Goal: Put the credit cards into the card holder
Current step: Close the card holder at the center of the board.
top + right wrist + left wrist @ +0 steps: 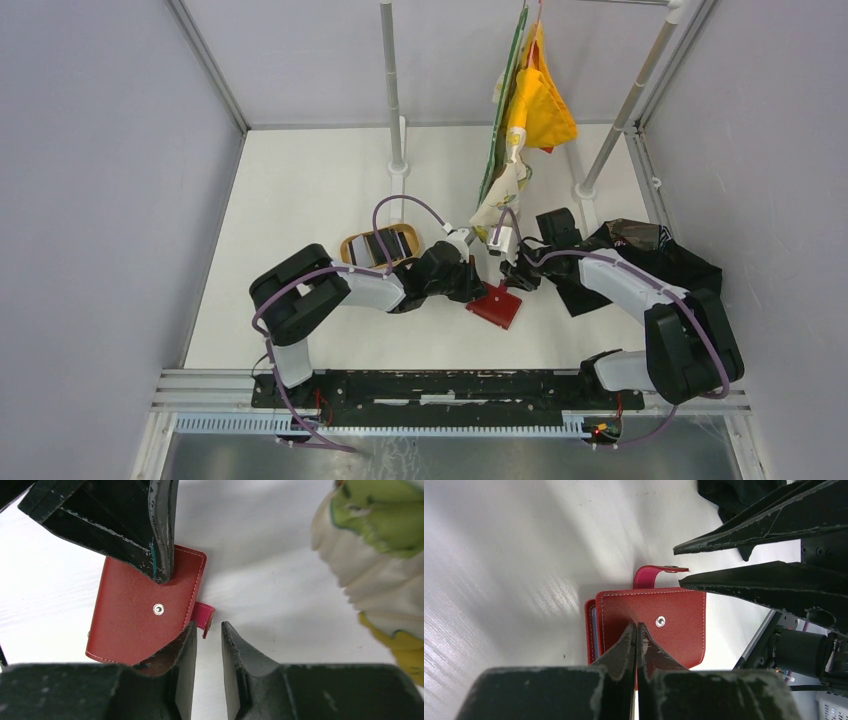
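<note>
The red card holder point(497, 305) lies closed on the white table, its snap tab point(655, 573) curling up at the far edge. My left gripper point(636, 626) is shut, its tips resting on the holder's cover point(676, 622) near the snap stud. My right gripper point(207, 626) is open, and the tab point(205, 616) sits just ahead of its tips by the left finger, with nothing between the jaws. Grey-blue lining shows at the holder's left edge point(593, 630). The credit cards point(385, 243), dark and silvery, lie in the tan oval tray point(347, 247) behind the left arm.
Yellow and green cloths point(530, 110) hang from a rail just behind the grippers and show in the right wrist view point(380, 555). A black bag point(650, 250) lies at the right. Metal poles point(393, 90) stand at the back, with walls on both sides.
</note>
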Available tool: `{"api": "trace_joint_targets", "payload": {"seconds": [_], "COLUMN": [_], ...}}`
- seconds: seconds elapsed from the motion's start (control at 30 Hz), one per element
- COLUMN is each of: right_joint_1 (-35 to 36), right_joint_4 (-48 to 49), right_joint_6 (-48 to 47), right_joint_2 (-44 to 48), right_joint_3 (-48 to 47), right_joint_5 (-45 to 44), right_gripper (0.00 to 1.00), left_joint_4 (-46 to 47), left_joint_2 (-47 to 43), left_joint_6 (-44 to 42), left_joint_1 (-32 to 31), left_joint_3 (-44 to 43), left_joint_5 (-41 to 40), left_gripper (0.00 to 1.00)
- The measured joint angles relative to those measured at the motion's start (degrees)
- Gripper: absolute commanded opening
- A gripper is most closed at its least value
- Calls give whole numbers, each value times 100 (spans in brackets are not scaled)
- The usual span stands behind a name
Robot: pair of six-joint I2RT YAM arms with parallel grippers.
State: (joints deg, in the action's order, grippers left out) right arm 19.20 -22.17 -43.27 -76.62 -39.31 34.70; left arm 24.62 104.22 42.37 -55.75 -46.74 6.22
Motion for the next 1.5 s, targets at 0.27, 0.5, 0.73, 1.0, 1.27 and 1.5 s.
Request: {"api": "trace_joint_targets", "payload": {"seconds": [0.27, 0.5, 0.73, 1.0, 1.27, 1.5], "right_joint_1": [-15, -20, -22, -31, -42, -52], "right_joint_4": [-63, -83, -85, -85, -85, -83], "right_joint_6": [131, 173, 192, 197, 201, 208], "right_joint_2": [-146, -151, -151, -151, -149, -103], "right_joint_3": [-63, -76, -76, -76, -76, -76], "right_joint_5": [31, 42, 42, 39, 39, 31], "right_gripper": [17, 21, 17, 14, 14, 17], "left_joint_4": [4, 7, 7, 13, 15, 22], "left_joint_2": [0, 0, 0, 4, 4, 9], "left_joint_6": [0, 0, 0, 0, 0, 0], "left_joint_1": [-2, -4, -7, -7, -7, -11], "left_joint_3": [2, 4, 4, 4, 4, 4], "left_joint_5": [-4, -9, -9, -11, -11, -15], "left_gripper": [2, 2, 2, 2, 2, 2]}}
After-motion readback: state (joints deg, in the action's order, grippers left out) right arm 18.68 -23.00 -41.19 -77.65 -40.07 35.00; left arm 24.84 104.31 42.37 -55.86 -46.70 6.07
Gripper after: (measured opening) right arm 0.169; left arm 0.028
